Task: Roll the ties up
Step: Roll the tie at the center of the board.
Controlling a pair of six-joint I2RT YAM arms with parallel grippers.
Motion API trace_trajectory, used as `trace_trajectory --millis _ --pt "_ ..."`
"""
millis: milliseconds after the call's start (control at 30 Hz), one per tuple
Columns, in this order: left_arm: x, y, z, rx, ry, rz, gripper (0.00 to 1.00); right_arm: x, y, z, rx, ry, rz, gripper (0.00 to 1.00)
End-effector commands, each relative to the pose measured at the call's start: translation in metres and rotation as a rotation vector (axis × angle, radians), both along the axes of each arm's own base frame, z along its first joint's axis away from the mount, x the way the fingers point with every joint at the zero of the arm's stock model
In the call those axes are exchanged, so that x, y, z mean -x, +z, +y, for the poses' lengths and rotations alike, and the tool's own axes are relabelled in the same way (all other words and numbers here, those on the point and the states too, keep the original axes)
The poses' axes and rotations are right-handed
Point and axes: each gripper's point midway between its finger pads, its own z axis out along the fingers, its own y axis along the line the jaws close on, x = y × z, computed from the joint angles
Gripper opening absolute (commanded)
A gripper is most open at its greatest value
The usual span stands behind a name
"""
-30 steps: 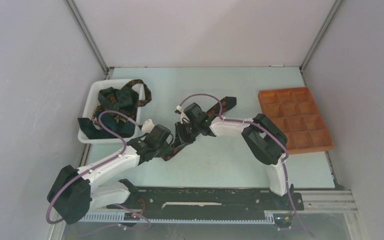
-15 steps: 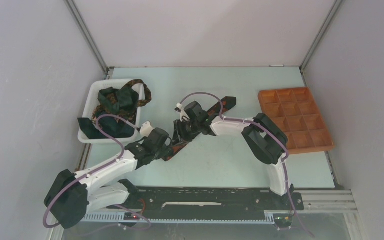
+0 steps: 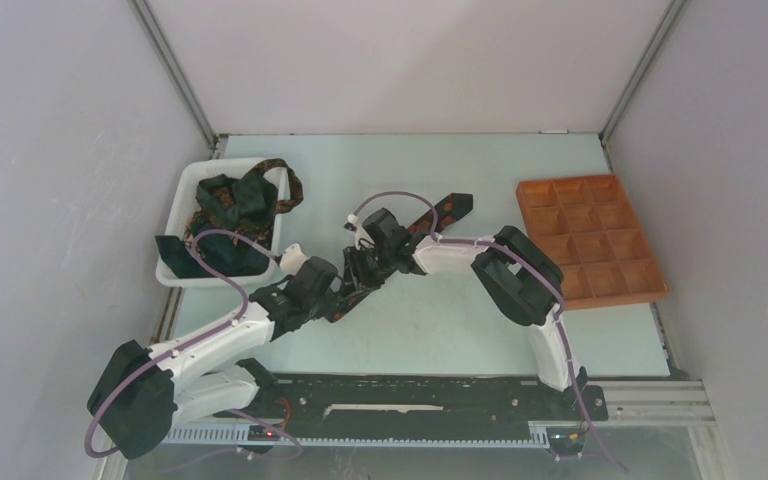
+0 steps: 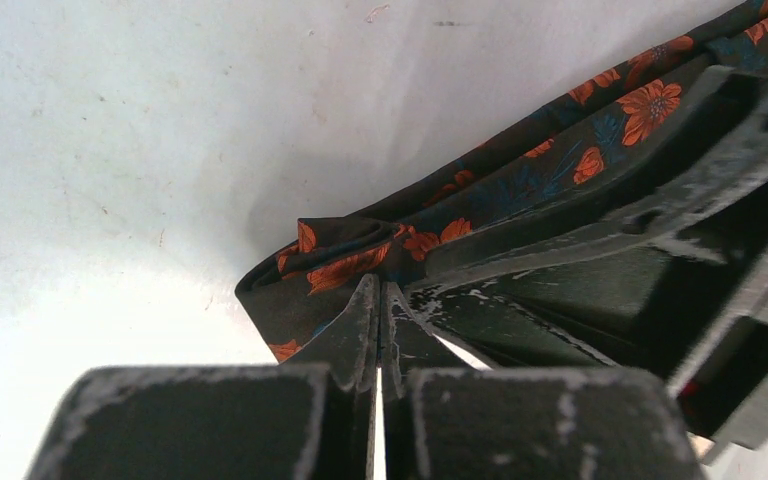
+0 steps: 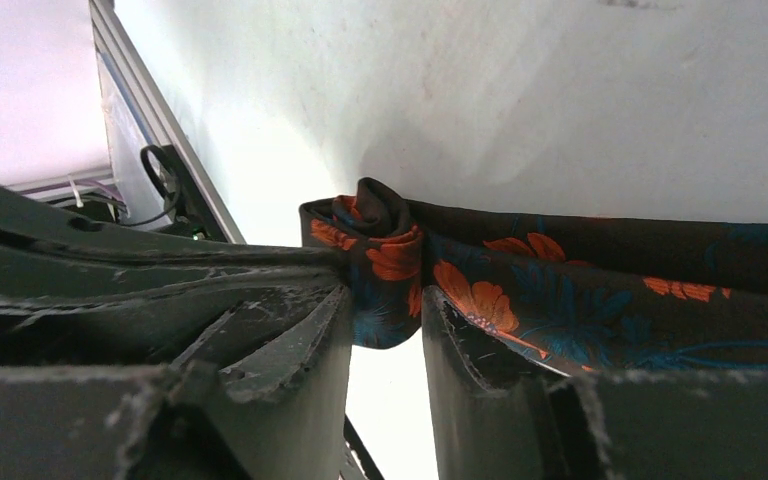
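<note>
Barely begun: one tie shows only a first small coil

Only the narrow tip of the floral tie (image 5: 580, 270) has been turned in on itself, forming a tight little curl; the rest of the dark, orange-flowered strip lies unrolled on the desk (image 3: 440, 330), running diagonally away from the arms toward the back right. The right end effector (image 5: 385, 300) is closing on the tie, with its fingers on either side of the fabric just below that curl. The left end effector (image 4: 378, 295) meets the same end of the tie from the other side. Its fingers are pressed almost together with their tips at the folded edge, and the wrist view does not show whether any cloth is pinched between them.

The other ties (image 3: 230, 200) sit in a tangled heap in the white bin (image 3: 185, 175) at the left of the desk, none of them rolled. The orange-brown compartment tray (image 3: 590, 240) at the right has nothing in the cells that can be seen.

By this reckoning nearly all of the work remains: almost the full length of this tie needs winding up, and every tie in the bin awaits its turn
</note>
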Motion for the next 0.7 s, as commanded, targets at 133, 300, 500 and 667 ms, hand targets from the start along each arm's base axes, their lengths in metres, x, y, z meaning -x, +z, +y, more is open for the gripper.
trace_trajectory --millis 133,300,500,667 --pt "-0.004 0.007 -0.001 0.011 0.004 -0.040 0.00 -0.003 -0.006 0.012 -0.030 0.028 0.011 0.30" --pt "-0.002 0.017 0.001 0.005 -0.012 -0.054 0.12 -0.006 -0.013 0.008 -0.011 0.016 0.013 0.20" --pt "0.011 0.047 0.028 -0.045 0.001 -0.113 0.58 -0.007 -0.023 0.006 0.012 0.011 0.017 0.13" --pt "0.026 0.056 0.046 -0.038 0.002 -0.165 0.99 -0.008 -0.031 0.001 0.040 0.007 0.014 0.10"
